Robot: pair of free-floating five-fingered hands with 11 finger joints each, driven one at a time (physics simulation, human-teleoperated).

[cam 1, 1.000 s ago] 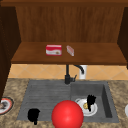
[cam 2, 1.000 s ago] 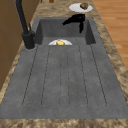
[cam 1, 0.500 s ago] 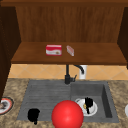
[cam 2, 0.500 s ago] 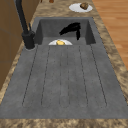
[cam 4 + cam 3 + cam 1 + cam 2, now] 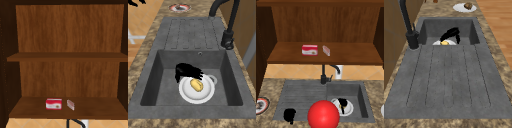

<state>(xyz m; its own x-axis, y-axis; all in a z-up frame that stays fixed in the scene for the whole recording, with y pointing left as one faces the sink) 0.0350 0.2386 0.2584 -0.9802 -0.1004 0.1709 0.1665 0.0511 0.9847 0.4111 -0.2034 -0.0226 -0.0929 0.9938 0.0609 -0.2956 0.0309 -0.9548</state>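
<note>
Small yellow oval food item [image 5: 196, 85], smooth, glossy: lain on white plate [image 5: 186, 94] in sink basin [image 5: 165, 87]. Right hand [image 5: 186, 71] is held just over it, fingers relaxed, nothing grasped.

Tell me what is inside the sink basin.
A white plate lies on the sink basin floor, carrying a yellow food piece. The right robot hand hangs over the plate's edge, covering part of its rim.

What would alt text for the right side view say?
A black robot hand hovers in the sink basin, fingers reaching over a white plate that holds a yellow food piece. A black faucet stands at the right, beside the ribbed draining board.
</note>
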